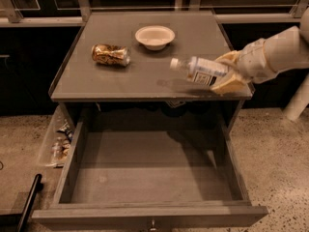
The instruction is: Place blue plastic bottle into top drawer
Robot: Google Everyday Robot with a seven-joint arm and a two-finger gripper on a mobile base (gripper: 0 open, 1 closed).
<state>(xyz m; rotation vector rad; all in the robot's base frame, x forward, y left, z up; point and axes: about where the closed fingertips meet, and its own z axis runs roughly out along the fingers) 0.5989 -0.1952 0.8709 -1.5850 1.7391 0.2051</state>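
The blue plastic bottle (199,69) is clear with a white cap and a pale label. It lies on its side in the air, a little above the right part of the grey tabletop (140,76), cap pointing left. My gripper (226,74) comes in from the right and is shut on the bottle's base end. The top drawer (149,178) stands pulled open below the tabletop, its flat grey bottom bare, with a small knob at the front edge.
A dented gold-brown can (110,55) lies at the left of the tabletop. A white bowl (154,36) stands at the back middle. A clear bin of small packets (59,140) sits on the floor left of the drawer. A black bar (28,204) lies at bottom left.
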